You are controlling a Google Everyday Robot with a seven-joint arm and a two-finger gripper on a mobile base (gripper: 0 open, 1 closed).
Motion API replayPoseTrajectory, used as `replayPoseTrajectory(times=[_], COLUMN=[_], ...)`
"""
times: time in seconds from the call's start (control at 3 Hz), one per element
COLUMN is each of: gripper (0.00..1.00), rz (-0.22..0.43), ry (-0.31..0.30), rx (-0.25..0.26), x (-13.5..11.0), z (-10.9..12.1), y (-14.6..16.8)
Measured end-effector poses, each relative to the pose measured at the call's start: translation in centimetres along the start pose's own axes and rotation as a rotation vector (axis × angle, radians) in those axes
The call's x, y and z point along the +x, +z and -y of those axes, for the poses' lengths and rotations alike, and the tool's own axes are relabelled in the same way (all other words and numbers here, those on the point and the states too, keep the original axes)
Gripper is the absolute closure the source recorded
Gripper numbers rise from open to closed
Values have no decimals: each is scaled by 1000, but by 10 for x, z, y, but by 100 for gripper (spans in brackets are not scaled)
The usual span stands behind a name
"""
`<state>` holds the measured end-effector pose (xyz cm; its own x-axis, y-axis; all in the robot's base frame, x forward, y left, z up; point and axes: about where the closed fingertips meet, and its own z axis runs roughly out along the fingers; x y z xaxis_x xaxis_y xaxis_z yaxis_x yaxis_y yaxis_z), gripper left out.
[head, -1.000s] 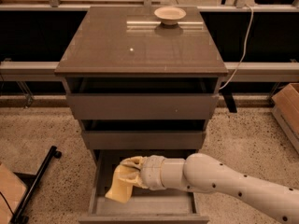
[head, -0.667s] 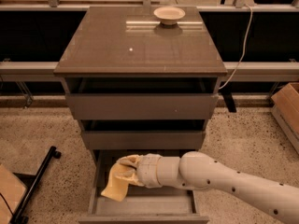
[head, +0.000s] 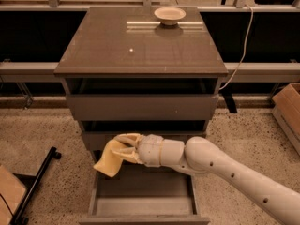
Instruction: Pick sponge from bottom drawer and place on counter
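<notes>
1. Since a second ago, the gripper (head: 123, 146) has risen and swung left, carrying the sponge (head: 108, 159) up out of the bottom drawer (head: 140, 204).
2. We see the gripper's fingers clamped on the sponge's upper end. The rest of it droops below, hanging over the open drawer's left wall and level with the middle drawer (head: 96, 138).
3. The counter (head: 140, 55) is well above, and a bowl (head: 169, 15) sits at its back edge.
4. We judge the hold shallow. The sponge is soft and pinched only at one end, so a quick swing could shake it loose, back into the drawer or onto the floor (head: 51, 130).
5. The counter's front lip overhangs the drawers. Rising straight up could snag the dangling sponge or the arm (head: 225, 165) beneath it.
6. A set-down too far back could knock the bowl.
</notes>
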<state>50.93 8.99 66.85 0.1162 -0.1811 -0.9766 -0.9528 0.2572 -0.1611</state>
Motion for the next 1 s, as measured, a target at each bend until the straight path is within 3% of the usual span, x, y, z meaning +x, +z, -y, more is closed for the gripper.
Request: replayPoseTrajectory(times=[0.33,0.67,1.0], gripper=[100,100,100], rz=[60,11,-98], ry=[-46,-117,-204], rx=[37,78,112], x=[-40,-84,-138], z=[30,56,93], y=[-14,-25,-28])
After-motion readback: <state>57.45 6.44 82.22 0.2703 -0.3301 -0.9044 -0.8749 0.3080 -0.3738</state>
